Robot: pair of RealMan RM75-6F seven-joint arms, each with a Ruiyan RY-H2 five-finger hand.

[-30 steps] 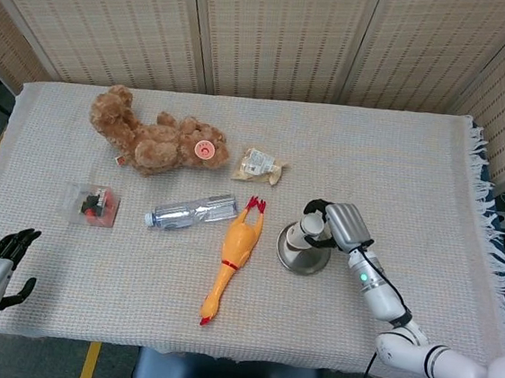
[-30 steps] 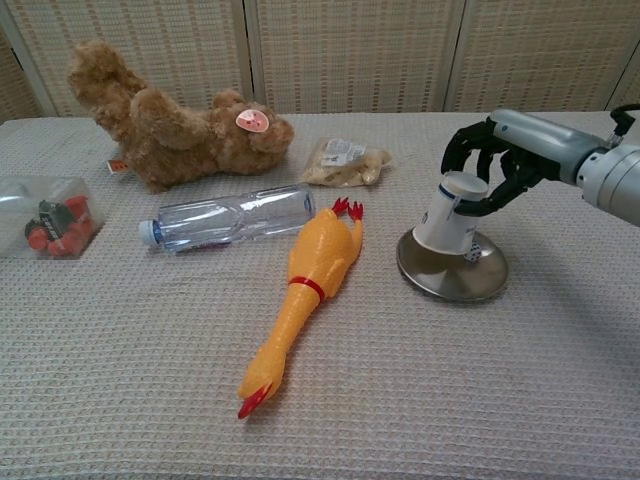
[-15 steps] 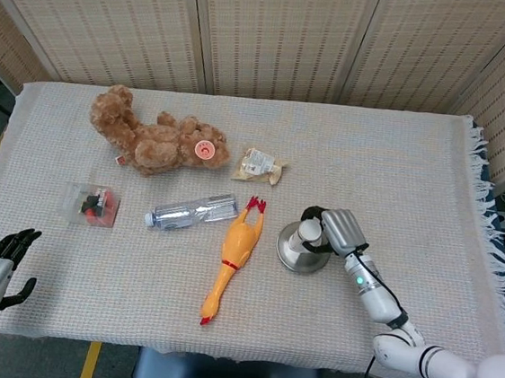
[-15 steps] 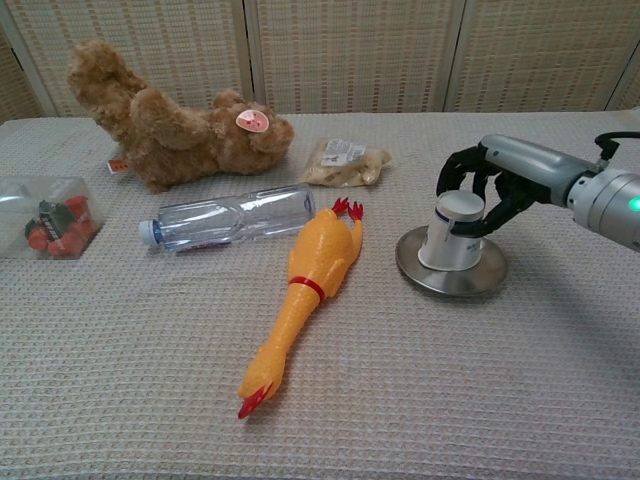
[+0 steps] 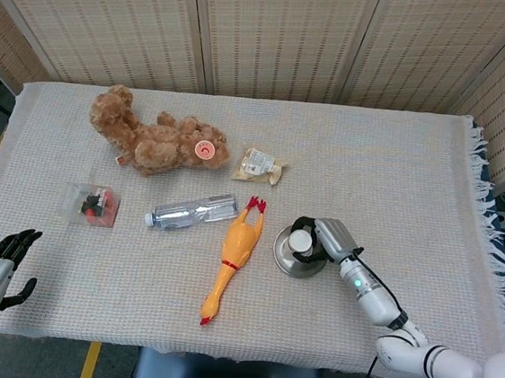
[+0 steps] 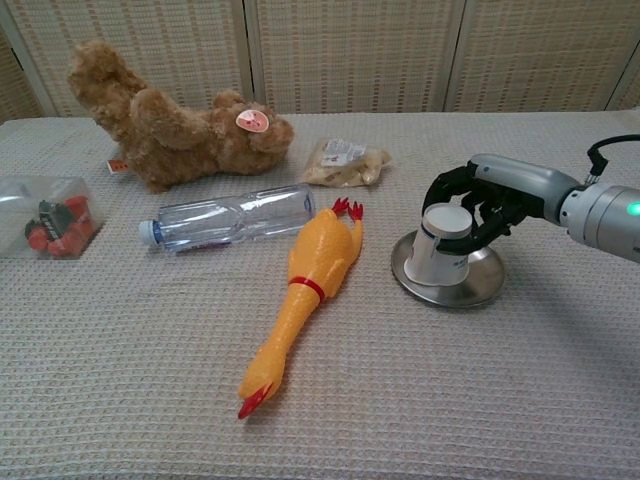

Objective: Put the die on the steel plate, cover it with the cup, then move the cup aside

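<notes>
Right hand [image 6: 480, 200] grips inverted cup [image 6: 440, 245] standing on steel plate [image 6: 480, 287], die presumably hidden beneath; left hand [image 5: 1, 262] idle, fingers apart, at bench edge; lift cup straight, then set aside without dragging plate.
</notes>
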